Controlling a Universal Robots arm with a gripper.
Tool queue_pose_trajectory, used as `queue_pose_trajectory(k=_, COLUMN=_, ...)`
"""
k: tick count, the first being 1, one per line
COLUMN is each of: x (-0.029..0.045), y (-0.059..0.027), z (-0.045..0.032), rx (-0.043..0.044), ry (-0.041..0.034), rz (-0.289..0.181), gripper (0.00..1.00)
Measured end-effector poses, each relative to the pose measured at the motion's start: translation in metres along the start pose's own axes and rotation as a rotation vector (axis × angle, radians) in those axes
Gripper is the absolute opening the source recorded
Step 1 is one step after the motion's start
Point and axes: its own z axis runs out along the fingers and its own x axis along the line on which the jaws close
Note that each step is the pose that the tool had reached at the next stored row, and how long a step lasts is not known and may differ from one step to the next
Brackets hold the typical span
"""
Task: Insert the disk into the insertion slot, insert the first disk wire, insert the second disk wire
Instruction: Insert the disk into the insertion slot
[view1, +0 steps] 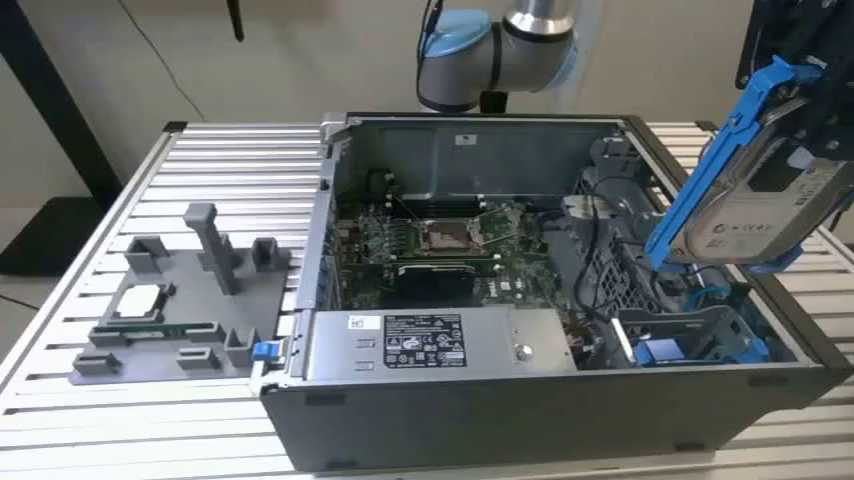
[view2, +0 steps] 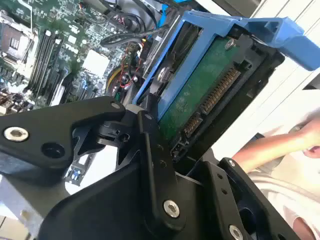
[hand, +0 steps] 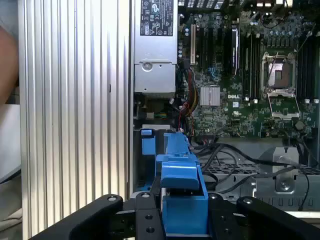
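Counter (view1: 80, 400): we see a grey fixture tray (view1: 187, 300) at the exterior view's left.
Case (view1: 534, 410): open, motherboard (view1: 441, 240) showing.
Insertion slot (view1: 687, 335): low at the case's right end.
Disk (view1: 767, 215): tilted in the air above it, apart.
Fingers (hand: 145, 222): clamped on the disk's blue carrier (hand: 182, 200).

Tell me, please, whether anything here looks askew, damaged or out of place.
Nothing looks damaged or spilled. The disk, gripped by the claw, hangs steeply tilted above the open computer case, not yet in the insertion slot. A person's arm in the second wrist view shows beside the disk.
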Motion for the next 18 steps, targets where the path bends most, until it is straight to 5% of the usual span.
queue_pose_trajectory(k=13, x=0.0, y=-0.0001, z=0.0, rx=-0.0006, ry=-0.0001, rz=0.0, gripper=0.0)
queue_pose_trajectory(k=18, x=0.0002, y=-0.0001, z=0.0021, rx=0.0112, ry=-0.0003, rz=0.0, gripper=0.0)
